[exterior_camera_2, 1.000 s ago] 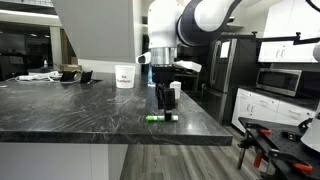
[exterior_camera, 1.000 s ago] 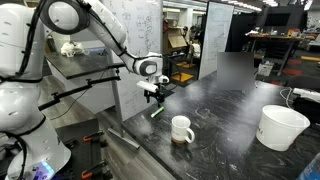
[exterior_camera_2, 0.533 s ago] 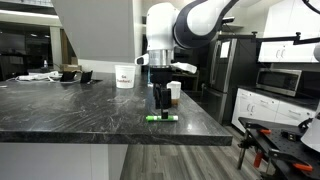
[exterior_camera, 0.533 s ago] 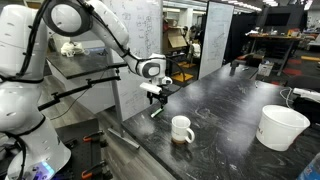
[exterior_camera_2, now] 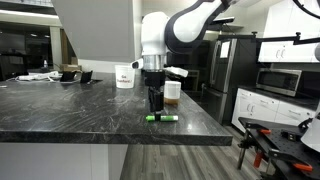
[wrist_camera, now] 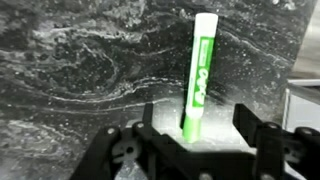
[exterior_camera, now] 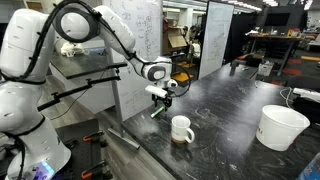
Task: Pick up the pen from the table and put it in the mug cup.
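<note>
The green pen (wrist_camera: 199, 72) lies flat on the black table (wrist_camera: 70, 60), near its front edge; it also shows in both exterior views (exterior_camera: 158, 111) (exterior_camera_2: 161, 118). My gripper (wrist_camera: 195, 122) is open just above the pen, with the pen's near end between the two fingers and nothing gripped. In the exterior views the gripper (exterior_camera: 160, 101) (exterior_camera_2: 156, 104) points straight down over the pen. The white mug cup (exterior_camera: 181, 129) stands upright on the table a short way from the pen; in an exterior view it (exterior_camera_2: 172, 91) is partly hidden behind the arm.
A larger white tapered bucket (exterior_camera: 281, 127) (exterior_camera_2: 124, 76) stands farther along the table. A whiteboard panel (exterior_camera: 138, 50) stands by the table's edge (exterior_camera_2: 120, 138). Small items (exterior_camera_2: 68, 74) lie at the far end.
The arm has swung slightly, moving the wrist over the pen and a little lower. The pen and mug have not moved.
</note>
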Tool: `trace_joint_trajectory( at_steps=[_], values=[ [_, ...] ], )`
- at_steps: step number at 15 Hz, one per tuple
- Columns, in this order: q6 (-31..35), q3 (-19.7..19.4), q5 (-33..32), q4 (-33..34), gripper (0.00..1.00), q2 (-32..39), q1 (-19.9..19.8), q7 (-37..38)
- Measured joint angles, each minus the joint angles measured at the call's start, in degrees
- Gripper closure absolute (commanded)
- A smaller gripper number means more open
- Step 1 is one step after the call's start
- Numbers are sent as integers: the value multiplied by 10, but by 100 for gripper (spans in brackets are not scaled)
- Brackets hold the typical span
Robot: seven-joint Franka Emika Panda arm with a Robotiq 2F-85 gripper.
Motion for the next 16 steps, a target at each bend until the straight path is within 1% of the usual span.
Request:
trace_joint_trajectory(
  at_steps=[6, 8, 9, 11, 13, 16],
  values=[
    [-1, 0, 0, 28, 81, 25, -2, -3],
    [-1, 0, 0, 31, 95, 25, -5, -3],
    [-1, 0, 0, 32, 100, 25, -6, -3],
    [-1, 0, 1, 33, 95, 24, -9, -4],
    [-1, 0, 3, 33, 95, 21, -15, -4],
    [-1, 0, 18, 26, 95, 3, -33, -14]
  ],
)
